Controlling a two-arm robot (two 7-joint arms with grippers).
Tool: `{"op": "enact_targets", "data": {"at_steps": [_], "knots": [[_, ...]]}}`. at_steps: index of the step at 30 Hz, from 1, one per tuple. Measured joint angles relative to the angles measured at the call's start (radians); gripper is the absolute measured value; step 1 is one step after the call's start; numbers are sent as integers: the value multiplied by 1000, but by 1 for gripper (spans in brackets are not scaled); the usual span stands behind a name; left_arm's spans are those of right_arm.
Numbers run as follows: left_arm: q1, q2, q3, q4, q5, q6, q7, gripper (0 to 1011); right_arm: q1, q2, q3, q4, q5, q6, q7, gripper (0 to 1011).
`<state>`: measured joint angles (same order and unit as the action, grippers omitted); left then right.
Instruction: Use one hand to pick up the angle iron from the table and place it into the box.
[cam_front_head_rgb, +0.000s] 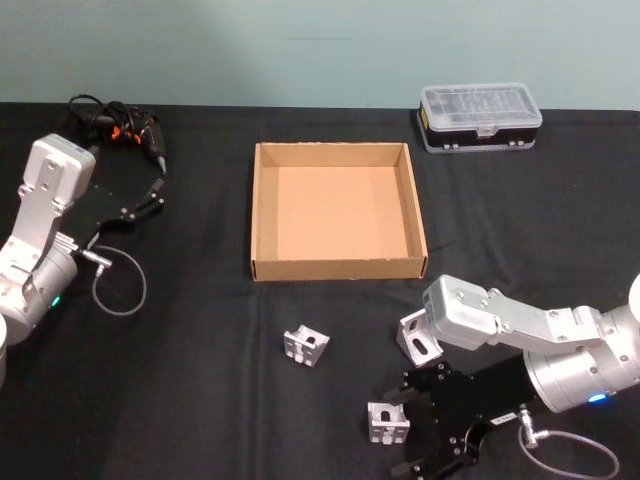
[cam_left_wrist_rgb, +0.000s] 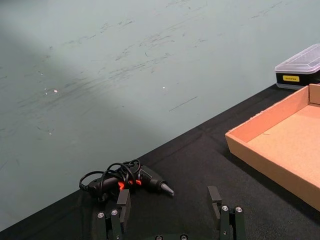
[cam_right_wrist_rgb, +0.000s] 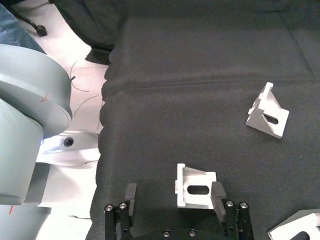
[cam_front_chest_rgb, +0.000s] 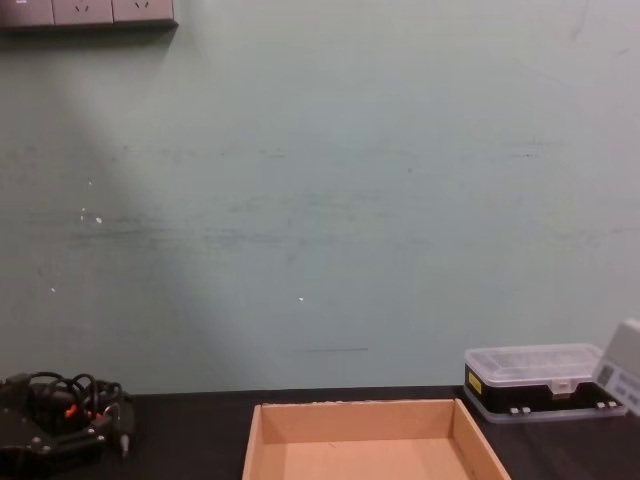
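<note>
Right claw (cam_front_head_rgb: 400, 432): spread wide, low over the table (cam_front_head_rgb: 200, 330); one bracket (cam_right_wrist_rgb: 196, 186) sits between its fingers, touching one finger (cam_right_wrist_rgb: 218, 194) and apart from the other. I judge it stands so to close on it.
Other brackets: one (cam_front_head_rgb: 306, 346) ahead of the fingertips, one (cam_front_head_rgb: 418, 335) just beside the claw's base.
Box (cam_front_head_rgb: 338, 268): bare inside, well apart from this claw.
Left claw (cam_front_head_rgb: 152, 196): spread, parked far off, near a corded tool (cam_front_head_rgb: 120, 125).
Surface: black matte cloth.
Room: pale green wall (cam_front_chest_rgb: 320, 200).

Shallow tan cardboard box (cam_front_head_rgb: 338, 268), open-topped, flat on black table (cam_front_head_rgb: 200, 380), mid-table. Three small silver angle irons nearer the robot: left iron (cam_front_head_rgb: 306, 346) alone before the box; right iron (cam_front_head_rgb: 418, 335) by the box's near right corner; near iron (cam_front_head_rgb: 387, 423) between the spread fingers of the right hand (cam_front_head_rgb: 405, 432).
</note>
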<state>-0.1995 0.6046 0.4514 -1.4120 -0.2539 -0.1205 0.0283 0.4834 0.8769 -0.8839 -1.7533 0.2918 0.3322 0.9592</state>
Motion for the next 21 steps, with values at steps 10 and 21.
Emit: {"op": "enact_targets", "data": {"at_steps": [10, 21], "knots": [[0, 0, 0, 0, 0, 0, 0, 1000, -1, -5, 1, 4, -7, -5, -1, 697], [0, 0, 0, 0, 0, 0, 0, 1000, -3, -11, 8, 12, -7, -13, -4, 309]]}}
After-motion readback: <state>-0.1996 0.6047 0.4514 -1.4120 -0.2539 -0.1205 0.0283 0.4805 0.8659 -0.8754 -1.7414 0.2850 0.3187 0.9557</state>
